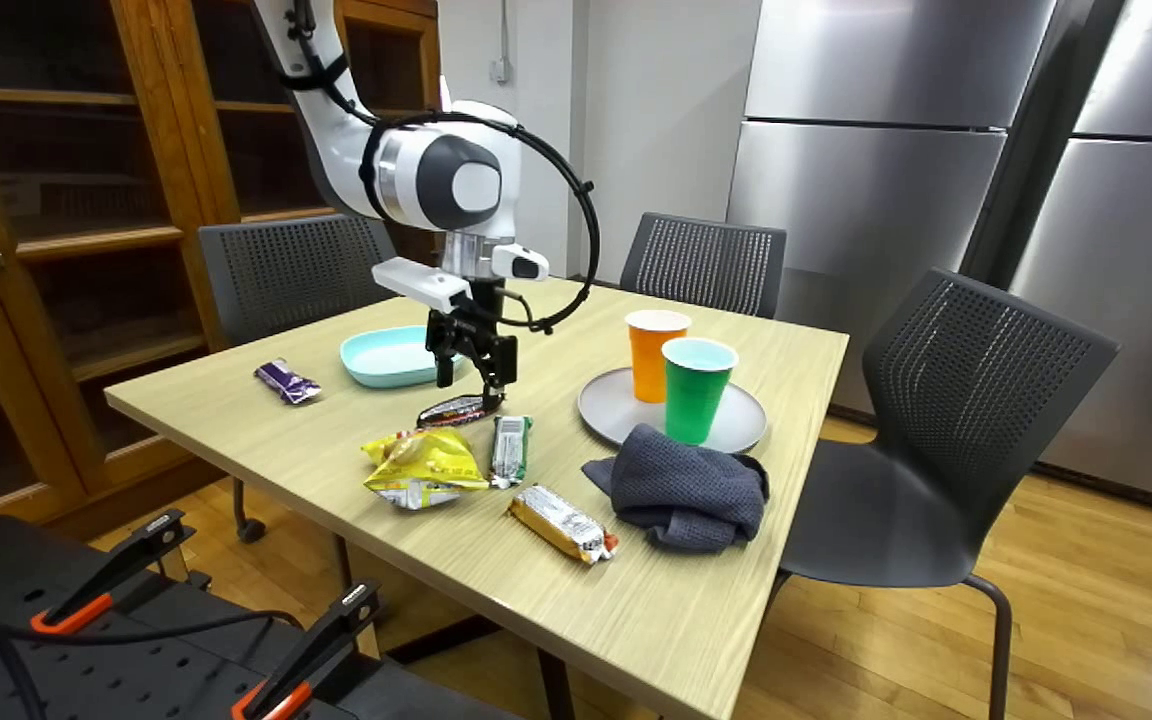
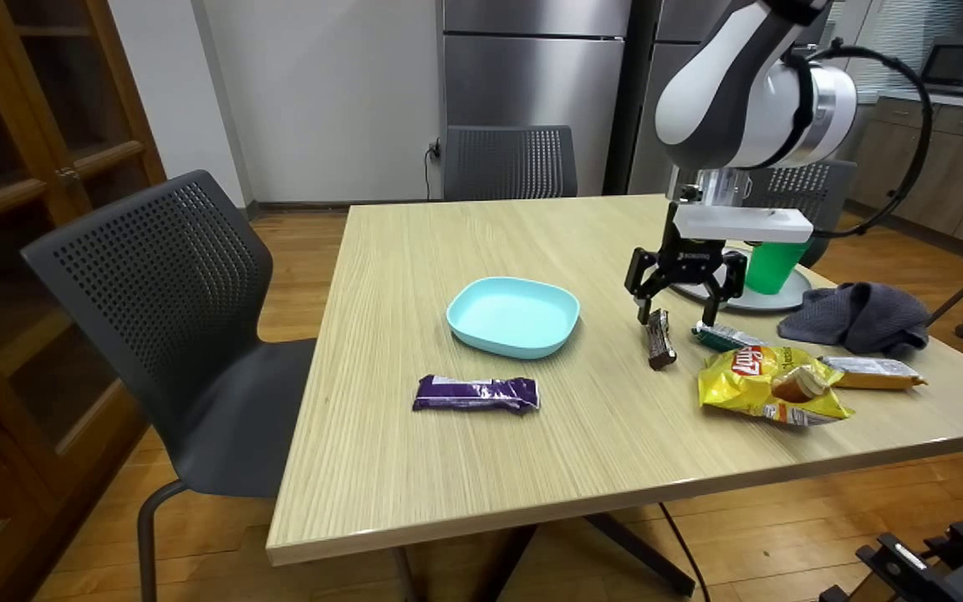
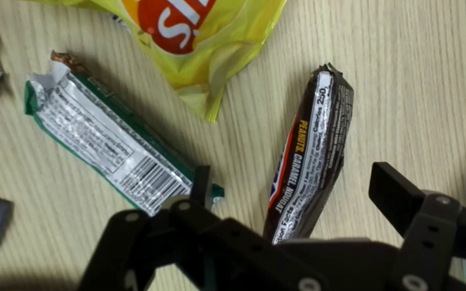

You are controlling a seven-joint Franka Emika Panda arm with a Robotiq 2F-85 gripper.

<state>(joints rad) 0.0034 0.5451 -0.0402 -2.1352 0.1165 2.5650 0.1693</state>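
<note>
My gripper (image 1: 469, 385) is open and empty, pointing down low over the table. It shows in an exterior view (image 2: 675, 318) and in the wrist view (image 3: 296, 186). A dark brown candy bar (image 3: 310, 157) lies between and below its spread fingers, its near end hidden by the gripper. The bar also shows in both exterior views (image 1: 456, 411) (image 2: 659, 341). In the wrist view the left finger overlaps the end of a green-and-silver bar (image 3: 111, 141); I cannot tell if they touch. A yellow chip bag (image 3: 217, 44) lies just beyond both bars.
A light-blue dish (image 2: 515, 322) and purple bar (image 2: 476, 394) lie to one side. A gold bar (image 1: 558, 520) and dark grey cloth (image 1: 686, 490) lie near the table (image 1: 676, 620) corner. A grey plate (image 1: 598, 402) carries orange (image 1: 648, 370) and green (image 1: 696, 400) cups. Chairs (image 1: 966, 400) surround the table.
</note>
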